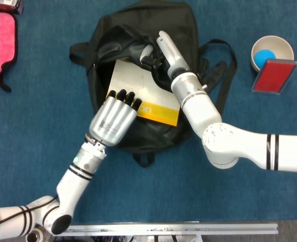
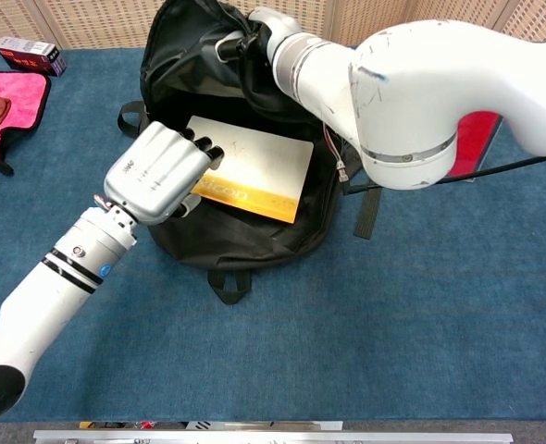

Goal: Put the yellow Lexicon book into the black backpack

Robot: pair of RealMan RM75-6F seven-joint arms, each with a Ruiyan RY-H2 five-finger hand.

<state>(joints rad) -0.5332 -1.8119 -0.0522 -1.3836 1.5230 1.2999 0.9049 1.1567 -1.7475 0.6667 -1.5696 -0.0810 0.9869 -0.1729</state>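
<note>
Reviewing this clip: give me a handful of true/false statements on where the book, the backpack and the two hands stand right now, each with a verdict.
1. The yellow Lexicon book lies in the open mouth of the black backpack. True.
2. The right hand holds up the backpack's upper flap. True.
3. The left hand is well clear of the book, over bare carpet. False: its fingertips are at the book's lower left edge.
4. The backpack is zipped shut. False: it gapes open, with the book showing inside.
5. A cup holding something blue stands beside a red case. True.
</note>
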